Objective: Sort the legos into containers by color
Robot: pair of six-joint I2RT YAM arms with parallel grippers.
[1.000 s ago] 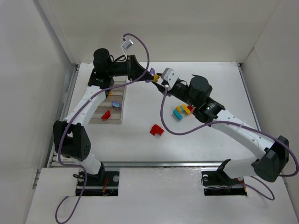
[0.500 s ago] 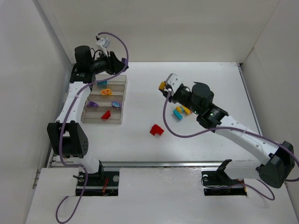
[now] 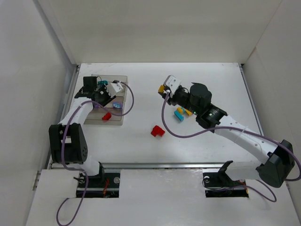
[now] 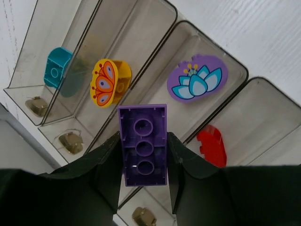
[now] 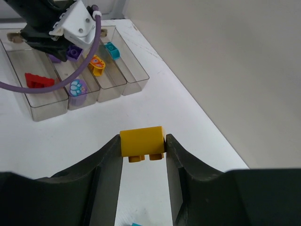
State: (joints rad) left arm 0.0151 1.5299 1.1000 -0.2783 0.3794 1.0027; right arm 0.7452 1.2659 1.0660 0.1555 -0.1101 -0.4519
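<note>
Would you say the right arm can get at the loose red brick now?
Likely reachable: the red brick lies in the open with nothing over it. But the right hand is shut on a yellow brick, so it cannot grasp yet.

**Partly out of sight**

From above, the left gripper (image 3: 99, 99) covers part of the containers' (image 3: 117, 120) middle compartments. In the left wrist view, a finger (image 4: 176, 165) hides part of the red brick (image 4: 211, 147). The right wrist view's bottom edge cuts off a teal piece (image 5: 136, 224).
</note>
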